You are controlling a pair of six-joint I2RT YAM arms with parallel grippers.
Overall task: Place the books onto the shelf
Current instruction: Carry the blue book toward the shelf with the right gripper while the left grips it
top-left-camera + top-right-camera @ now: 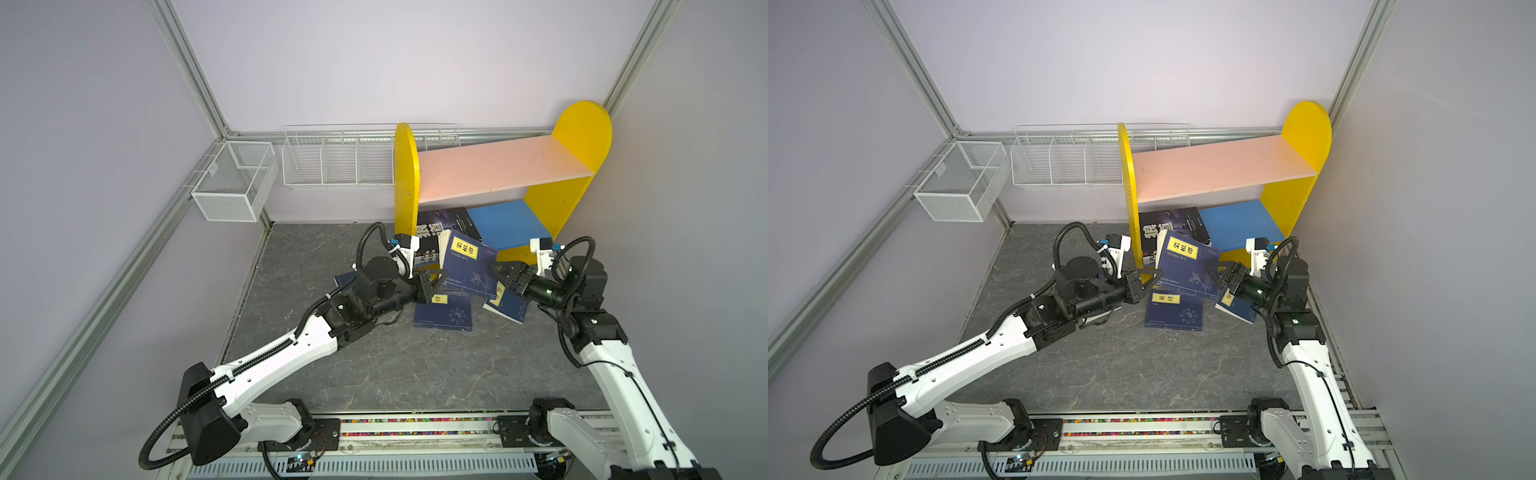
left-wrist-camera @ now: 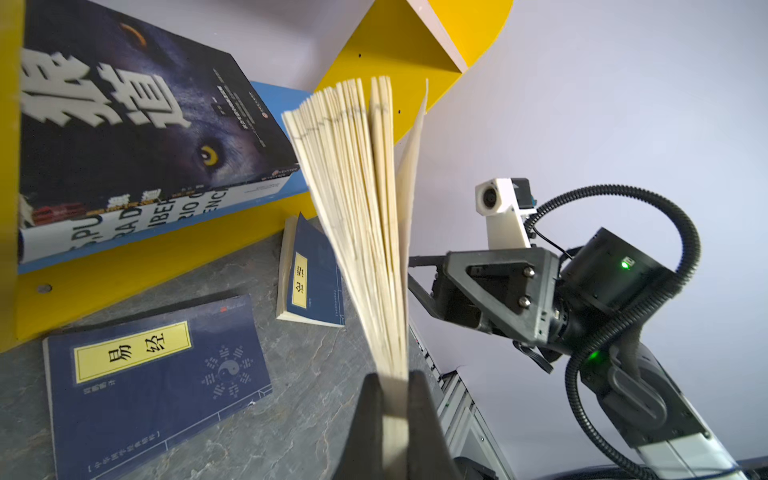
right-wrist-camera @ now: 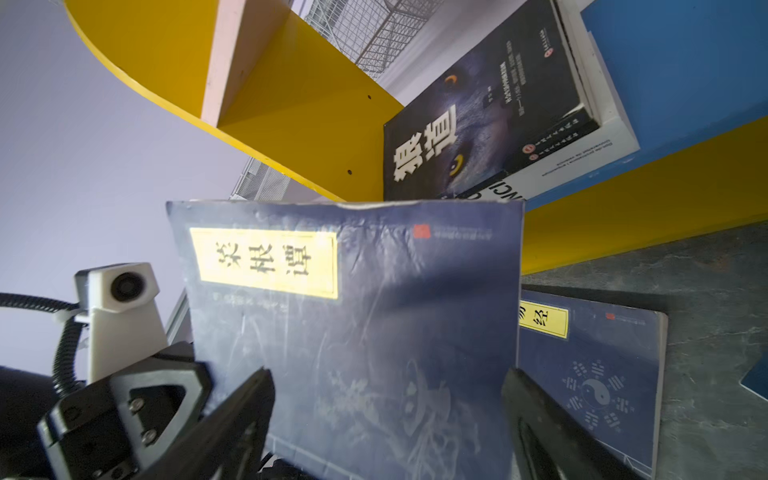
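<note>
Books, then: where do they lie?

Two rest on the blue lower board [image 1: 507, 224] of the shelf [image 1: 405, 178], which stands at the far right corner of the grey tabletop [image 1: 374, 365]. A black-covered paperback with a wolf's eye [image 2: 124, 124] lies on a large white-and-blue book [image 2: 124, 224], at the board's left end.

And the navy ones?

A navy paperback with a yin-yang emblem [image 1: 444, 313] lies flat on the tabletop in front of the shelf. A second navy paperback [image 1: 507, 305] lies just right of it, partly beneath the right arm. A corner of a third navy book [image 1: 344, 279] shows under the left arm.

What is the left gripper doing?

The left gripper [image 2: 392, 382] is pinched tight on the bottom edge of a raised navy paperback [image 1: 469, 266]. It holds the book tilted above the tabletop, in front of the lower board, with the pages fanning out above the jaws.

And the right one?

The right gripper [image 3: 388, 374] has its jaws spread wide in front of the raised book's cover, near its right edge. Whether a fingertip touches the cover cannot be told.
</note>
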